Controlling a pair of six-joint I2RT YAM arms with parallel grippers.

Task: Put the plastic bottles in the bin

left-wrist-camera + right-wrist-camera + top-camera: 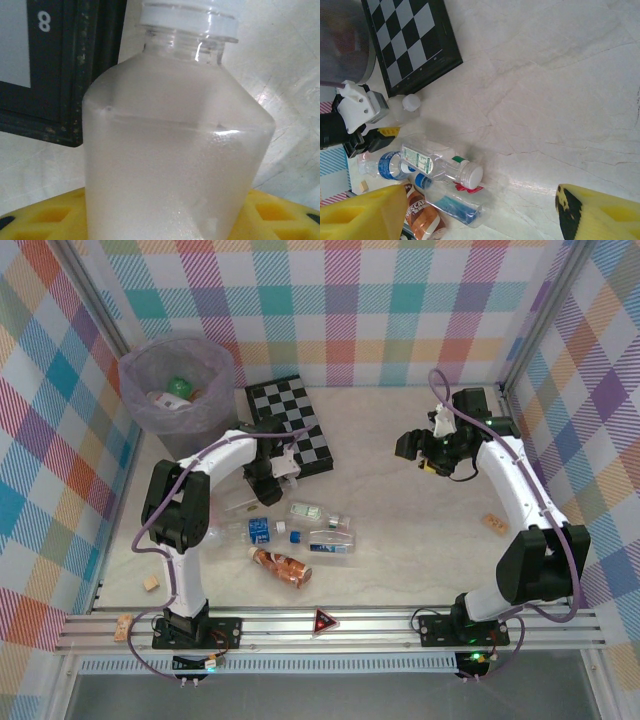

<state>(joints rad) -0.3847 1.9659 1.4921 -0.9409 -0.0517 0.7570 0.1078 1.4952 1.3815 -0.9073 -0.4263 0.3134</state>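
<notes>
Left gripper (272, 476): jaws straddle a frosted, white-capped plastic bottle (175, 150), its long axis running straight out between them, cap pointing away, beside the chessboard (60, 70) | Right gripper (482, 205): yellow fingers (365, 215) spread wide, nothing between | Lilac-lined bin (175, 390): beyond the left jaws

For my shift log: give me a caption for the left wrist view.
Left end effector straddling a frosted white-capped plastic bottle beside the chequered board and its dark frame.

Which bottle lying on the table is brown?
The brown-orange plastic bottle, at the near end of the group. The clear plastic bottles beside it are see-through, with blue or white labels.
</notes>
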